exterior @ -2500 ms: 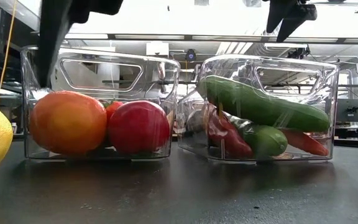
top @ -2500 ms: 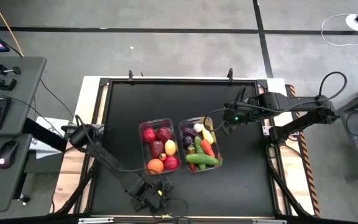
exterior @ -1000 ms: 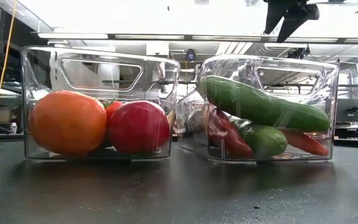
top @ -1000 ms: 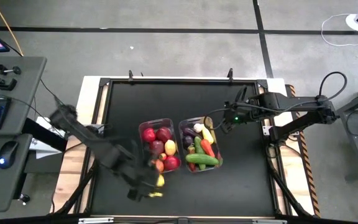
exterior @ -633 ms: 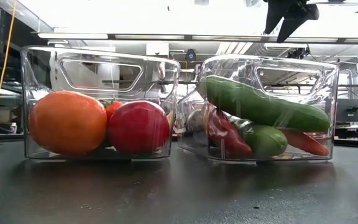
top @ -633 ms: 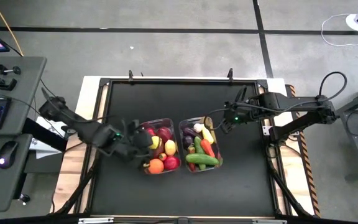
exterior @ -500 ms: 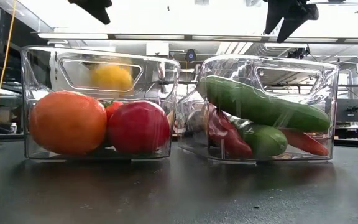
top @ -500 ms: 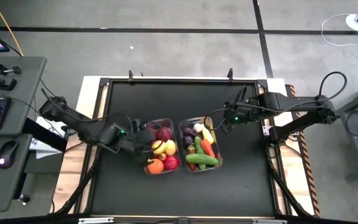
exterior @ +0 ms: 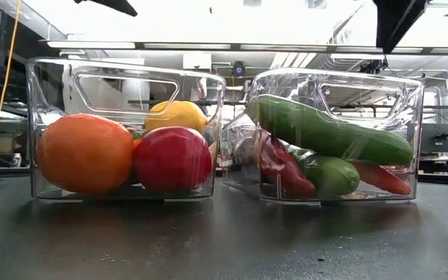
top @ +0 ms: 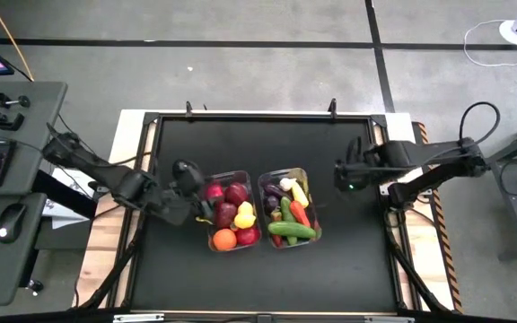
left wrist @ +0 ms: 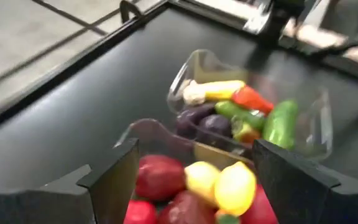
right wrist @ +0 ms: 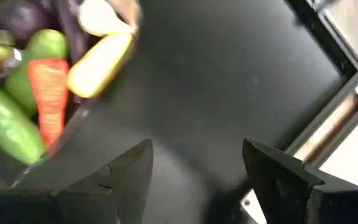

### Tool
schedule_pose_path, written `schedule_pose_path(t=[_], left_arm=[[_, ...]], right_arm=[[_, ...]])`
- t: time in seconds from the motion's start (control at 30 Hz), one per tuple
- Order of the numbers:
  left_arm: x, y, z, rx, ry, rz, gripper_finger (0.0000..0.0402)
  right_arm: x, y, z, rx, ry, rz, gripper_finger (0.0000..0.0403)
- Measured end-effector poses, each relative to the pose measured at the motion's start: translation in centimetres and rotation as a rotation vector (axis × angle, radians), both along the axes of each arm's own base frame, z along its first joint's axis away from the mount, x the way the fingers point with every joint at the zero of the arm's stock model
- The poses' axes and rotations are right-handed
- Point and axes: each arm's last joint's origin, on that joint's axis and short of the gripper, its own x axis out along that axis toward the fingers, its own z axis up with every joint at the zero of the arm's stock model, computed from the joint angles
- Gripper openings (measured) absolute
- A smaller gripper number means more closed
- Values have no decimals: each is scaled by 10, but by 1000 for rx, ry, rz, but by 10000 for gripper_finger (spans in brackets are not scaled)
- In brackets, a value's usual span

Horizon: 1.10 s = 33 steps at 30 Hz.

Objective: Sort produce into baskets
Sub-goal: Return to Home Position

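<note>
Two clear bins stand side by side mid-table. The left bin [top: 226, 174] holds red apples, an orange [top: 224, 240] and lemons [top: 243, 215]; one lemon [exterior: 176, 117] rests on top of the fruit. The right bin [top: 281, 171] holds cucumbers [top: 292, 230], a carrot, eggplants and a banana. My left gripper [top: 200, 202] is open and empty above the left bin's left rim; in the left wrist view [left wrist: 194, 146] the fruit shows between its fingers. My right gripper [top: 341, 175] is open and empty over bare table, right of the right bin.
The black table top [top: 178, 144] lies bare around the bins, inside a raised frame [top: 258, 117]. A desk with keyboard and mouse [top: 7, 220] stands off the table's left side.
My left gripper has carried a lemon from the table's near edge up and toward the far edge, over the left bin. The lemon has fallen into the bin and now lies on the fruit; the gripper is still above the bin's left rim. My right gripper has gone toward the table's right edge.
</note>
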Motion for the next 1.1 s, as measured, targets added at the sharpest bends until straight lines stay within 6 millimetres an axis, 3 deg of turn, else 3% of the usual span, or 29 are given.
schedule_pose_path(t=[0.2, 0.33, 0.43, 0.53, 0.6, 0.83, 1.1], left_arm=[[-21, 27, -27, -113, -275, -32, 283], [-39, 60, -33, -60, -362, 7, 227], [-60, 79, -36, -45, -411, 54, 151], [-81, 85, -46, -84, -473, 37, 54], [-93, 86, -57, -119, -520, 35, 15], [-117, 85, -104, -197, -644, 10, 3], [-127, 86, -139, -204, -693, -8, 1]], right_arm=[[-22, 17, -5, 28, -78, 25, 237], [-40, 24, -17, 82, -86, -5, 211], [-52, 31, -26, 149, -110, -3, 159], [-60, 38, -32, 194, -157, 21, 77], [-63, 43, -36, 205, -167, 58, 23], [-66, 58, -54, 278, -79, 224, 14], [-61, 64, -57, 378, -124, 159, 2]])
